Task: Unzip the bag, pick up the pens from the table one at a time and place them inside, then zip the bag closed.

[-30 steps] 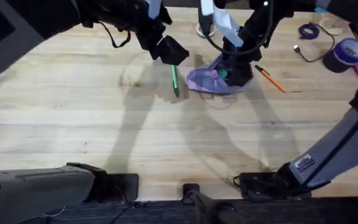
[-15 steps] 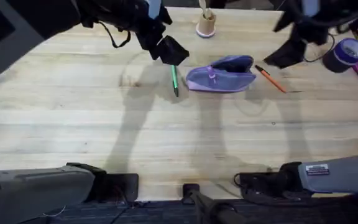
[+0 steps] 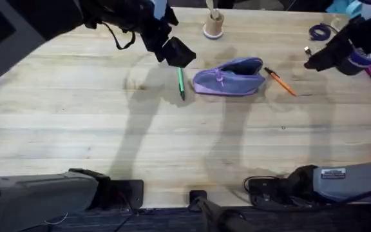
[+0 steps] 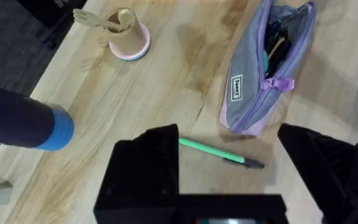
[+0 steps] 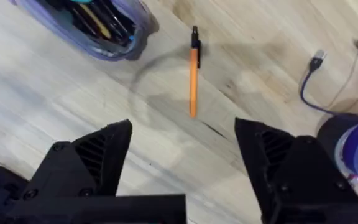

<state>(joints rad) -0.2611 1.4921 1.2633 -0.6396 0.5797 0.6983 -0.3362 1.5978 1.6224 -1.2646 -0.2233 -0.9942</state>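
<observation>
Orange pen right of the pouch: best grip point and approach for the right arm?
Grip the orange pen mid-barrel, coming straight down with the open right gripper, fingers closing across its width. It lies flat on the table, clear of the bag, so both sides are free.

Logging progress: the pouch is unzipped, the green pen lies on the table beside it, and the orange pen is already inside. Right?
Not quite. The orange pen is not inside; it lies on the table beside the pouch, as the right wrist view shows. The pouch is unzipped and the green pen lies beside it.
</observation>
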